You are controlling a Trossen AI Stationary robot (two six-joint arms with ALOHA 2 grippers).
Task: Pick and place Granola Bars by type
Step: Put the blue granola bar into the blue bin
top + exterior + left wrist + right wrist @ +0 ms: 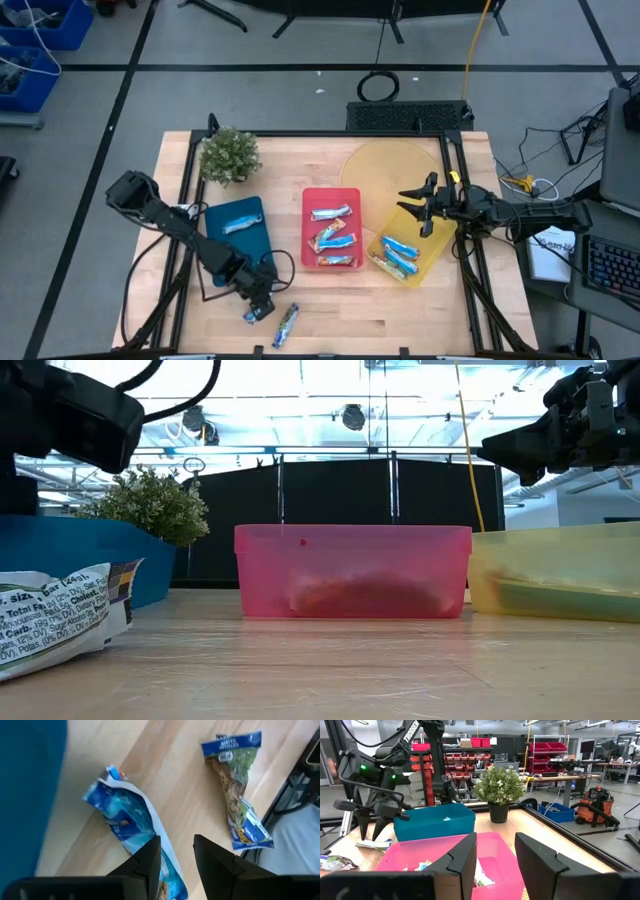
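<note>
Left gripper (258, 309) is held low over the front edge of the table (420, 310), just past the blue tray (240, 240). Its two fingers (150, 862) are spread apart and nothing is held between them. In the left wrist view a blue granola bar (127, 820) lies right under them, with one finger over the wrapper's end. A second granola bar (287, 319) lies just beside it on the wood.

To do this step well, the gripper should be brought straight down so that the blue bar's narrow middle sits between the two fingers. One finger looks set over the wrapper, so a small shift may be needed first, or the foil could be pushed away or squashed. The squeeze should be gentle, since the foil looks slippery. The bar beside it should be left alone for now. The bar should then be carried to the tray holding the same kind.

Bars are already sorted into the three trays: one in the blue tray, a few in the red tray (310, 200), a few in the yellow tray (432, 252). Two bars are left on the table.

Left arm is stretched from the table's left side, bent at the elbow, with the wrist tipped down. Right gripper (425, 208) is held up above the yellow tray, with fingers parted and empty, and is waiting.
</note>
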